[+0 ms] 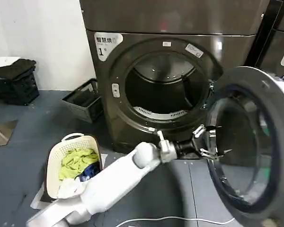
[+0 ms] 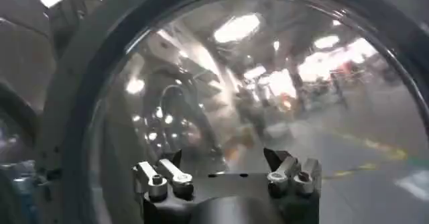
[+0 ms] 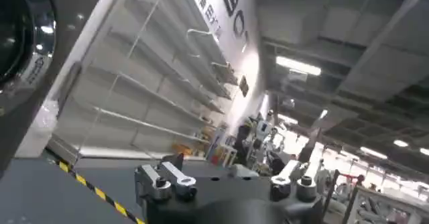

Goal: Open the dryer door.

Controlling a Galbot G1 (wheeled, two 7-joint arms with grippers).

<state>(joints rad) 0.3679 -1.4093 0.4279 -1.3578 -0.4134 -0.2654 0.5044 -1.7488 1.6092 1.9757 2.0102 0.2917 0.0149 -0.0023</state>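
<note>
Two spread fingers make up the left gripper (image 1: 209,141), which reaches out on a long white arm (image 1: 114,178) and stands at the inner face of the dryer door (image 1: 248,142), its tips just at the door's inner rim with nothing pinched between them. In the left wrist view the same gripper (image 2: 224,168) faces the door's curved glass (image 2: 268,78) closely, fingers (image 2: 164,175) apart, the dark ring of the door arching around the window. The dryer door hangs swung wide out from the dryer (image 1: 175,66), hinged on the machine's right side and standing off to the right of the round opening, so that its inner side is turned toward the drum. The drum (image 1: 163,87) lies bare and dark behind the gripper, with a grey perforated lip along its lower edge. To the left of the dryer, on the dark floor (image 1: 19,161), a white laundry basket (image 1: 61,156) holds yellow-green and blue cloth, close beside the arm's lower section. Nearer the wall, left of the dryer, a dark crate (image 1: 83,99) sits tilted on the floor. The right gripper (image 3: 224,172) is held away from the dryer, fingers apart and holding nothing, pointed at white shelving (image 3: 147,91) and a ceiling with lights.
</note>
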